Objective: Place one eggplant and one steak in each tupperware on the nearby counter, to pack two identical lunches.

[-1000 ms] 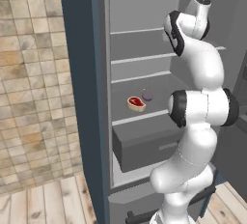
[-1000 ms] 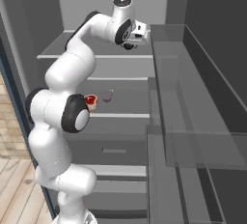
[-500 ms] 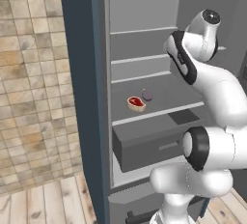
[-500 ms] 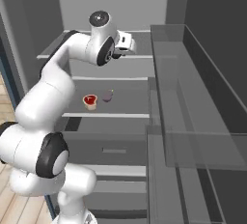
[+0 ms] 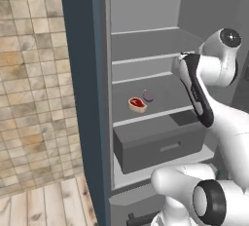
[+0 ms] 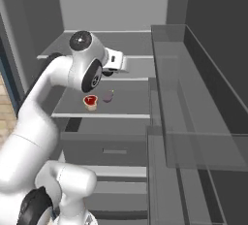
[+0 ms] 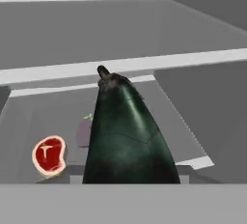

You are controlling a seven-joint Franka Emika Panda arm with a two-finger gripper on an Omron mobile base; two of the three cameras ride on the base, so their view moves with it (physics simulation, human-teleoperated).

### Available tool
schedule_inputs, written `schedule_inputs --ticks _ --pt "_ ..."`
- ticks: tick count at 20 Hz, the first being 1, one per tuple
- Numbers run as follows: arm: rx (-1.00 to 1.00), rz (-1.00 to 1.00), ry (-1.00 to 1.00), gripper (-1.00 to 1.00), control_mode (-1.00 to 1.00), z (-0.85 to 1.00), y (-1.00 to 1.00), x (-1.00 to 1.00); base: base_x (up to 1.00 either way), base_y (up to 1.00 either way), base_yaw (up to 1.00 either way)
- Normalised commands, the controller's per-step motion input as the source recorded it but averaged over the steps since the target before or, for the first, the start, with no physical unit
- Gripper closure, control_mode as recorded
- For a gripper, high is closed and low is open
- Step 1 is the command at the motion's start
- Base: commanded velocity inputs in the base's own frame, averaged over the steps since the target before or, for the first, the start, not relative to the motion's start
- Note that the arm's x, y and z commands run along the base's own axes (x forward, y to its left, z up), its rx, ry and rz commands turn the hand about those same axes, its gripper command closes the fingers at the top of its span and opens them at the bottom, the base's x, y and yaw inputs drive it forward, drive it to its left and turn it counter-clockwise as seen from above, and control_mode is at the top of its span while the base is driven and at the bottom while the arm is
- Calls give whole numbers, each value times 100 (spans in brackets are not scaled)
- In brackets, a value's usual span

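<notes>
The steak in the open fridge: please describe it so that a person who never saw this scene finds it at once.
Look into the open fridge and find the shelf just above the closed grey drawer. Two small things lie there side by side. The steak is the flat red piece with a pale rim, unlike the rounded purple eggplant beside it.

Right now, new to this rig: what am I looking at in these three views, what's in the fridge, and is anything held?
It is a rendered kitchen. A white robot arm on a driving base reaches into an open fridge. Two pictures come from cameras on the base, behind the arm to its left and right. The third comes from a camera on the hand, looking along the gripper. On a middle shelf lie a red steak and a small purple eggplant, side by side. The hand view has a large dark eggplant rising right in front of the camera, so the gripper seems shut on it, though its fingertips are hidden.
</notes>
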Motion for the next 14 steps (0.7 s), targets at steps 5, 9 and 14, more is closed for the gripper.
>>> schedule_inputs --ticks 5,9,14 --pt "0 0 0 100 -100 0 0 -100 0 0 0" --pt "0 0 0 100 -100 0 0 -98 0 0 0" --pt "-4 0 0 100 -100 -2 10 -98 0 0 0"
